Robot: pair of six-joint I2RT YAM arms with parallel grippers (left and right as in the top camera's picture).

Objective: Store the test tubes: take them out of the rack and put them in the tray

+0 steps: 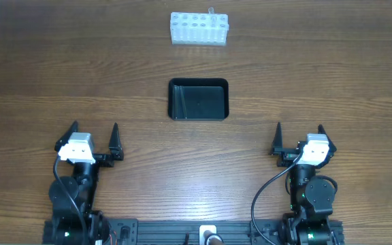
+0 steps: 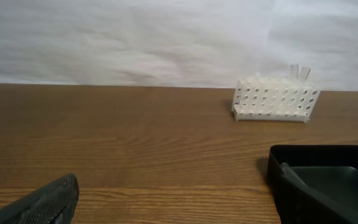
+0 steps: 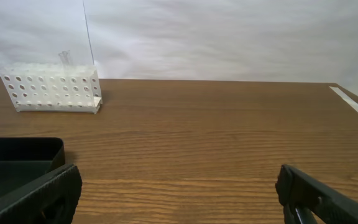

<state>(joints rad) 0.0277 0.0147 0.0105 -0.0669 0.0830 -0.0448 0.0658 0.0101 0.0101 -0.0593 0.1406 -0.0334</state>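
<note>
Well, left gripper [image 1: 94,129] and right gripper [image 1: 299,129] gape empty; the tube [image 2: 304,73] looks light, slippery, fragile, so I'd pinch it above the rack [image 2: 276,99].

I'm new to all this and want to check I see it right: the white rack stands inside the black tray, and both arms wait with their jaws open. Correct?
Not quite: the white rack stands on the table beyond the black tray, apart from it, not inside it, as the top view shows. The rest is right.
</note>
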